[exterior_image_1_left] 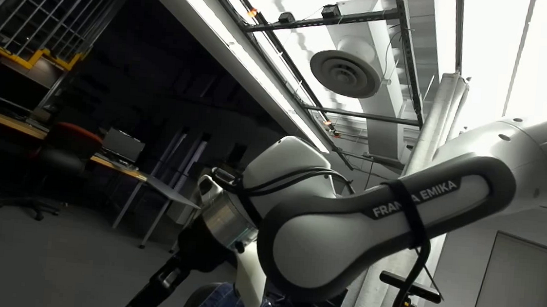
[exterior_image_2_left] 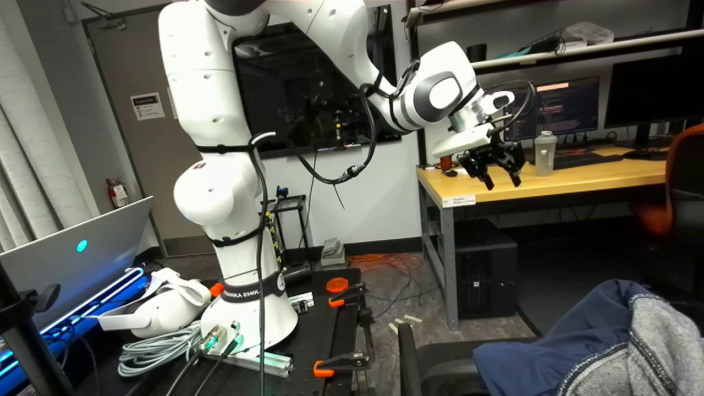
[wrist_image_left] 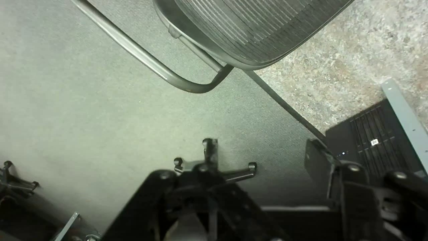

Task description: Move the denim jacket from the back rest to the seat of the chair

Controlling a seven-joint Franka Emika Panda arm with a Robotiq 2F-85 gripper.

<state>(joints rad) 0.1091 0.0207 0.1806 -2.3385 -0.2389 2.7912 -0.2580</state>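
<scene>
A workroom with a grey floor (exterior_image_1_left: 45, 262) and pale walls (exterior_image_2_left: 374, 203) was inspected. In an exterior view, a wood-topped desk (exterior_image_2_left: 605, 177) was noted at three o'clock. The white arm (exterior_image_2_left: 214, 190) was found mounted on a black table (exterior_image_2_left: 316, 341) at seven o'clock. A black chair (exterior_image_2_left: 445, 355) was recorded at five o'clock, partly out of view. The denim jacket (exterior_image_2_left: 583, 330) was sighted at four o'clock, draped over the chair's back rest (exterior_image_1_left: 196, 297), grey inner cloth (exterior_image_2_left: 668, 330) exposed. The gripper (exterior_image_2_left: 502, 182) was suspended clear of the jacket, at the latter's eleven o'clock; its two fingers (exterior_image_2_left: 488, 181) were spread, with a gap between the tips. A translucent bottle (exterior_image_2_left: 545, 155) was found upright on the desk, at the gripper's two o'clock.
</scene>
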